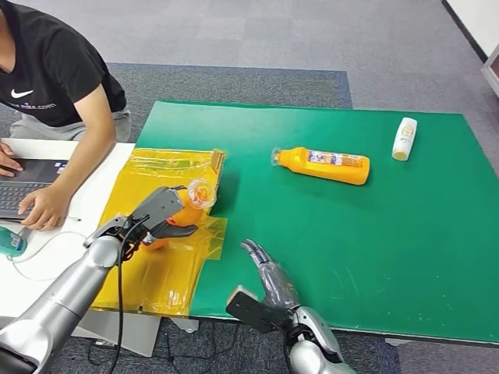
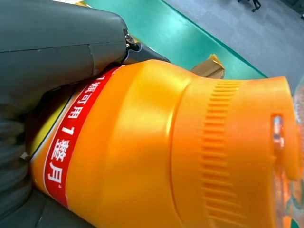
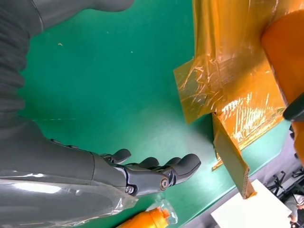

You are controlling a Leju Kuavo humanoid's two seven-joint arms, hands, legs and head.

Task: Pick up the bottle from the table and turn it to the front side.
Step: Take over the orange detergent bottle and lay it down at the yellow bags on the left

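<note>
My left hand (image 1: 157, 216) grips an orange bottle (image 1: 187, 209) over the yellow-taped cardboard (image 1: 171, 273) at the table's left. The left wrist view shows this bottle (image 2: 150, 152) close up, with a red label band, a ribbed orange cap and a clear cover at its tip, and my left hand (image 2: 53, 47) wrapped around its body. A second orange bottle (image 1: 327, 165) lies on its side in the middle of the green mat (image 1: 365, 249). My right hand (image 1: 266, 282) hovers open at the mat's near edge, its fingers (image 3: 157, 173) stretched out above the green surface.
A small white bottle (image 1: 404, 139) lies at the far right of the mat. A person (image 1: 53, 78) in a black shirt sits at the left, typing on a laptop (image 1: 23, 187) on a white table (image 1: 35, 273). A raised cardboard flap (image 3: 231, 161) stands at the cardboard's edge.
</note>
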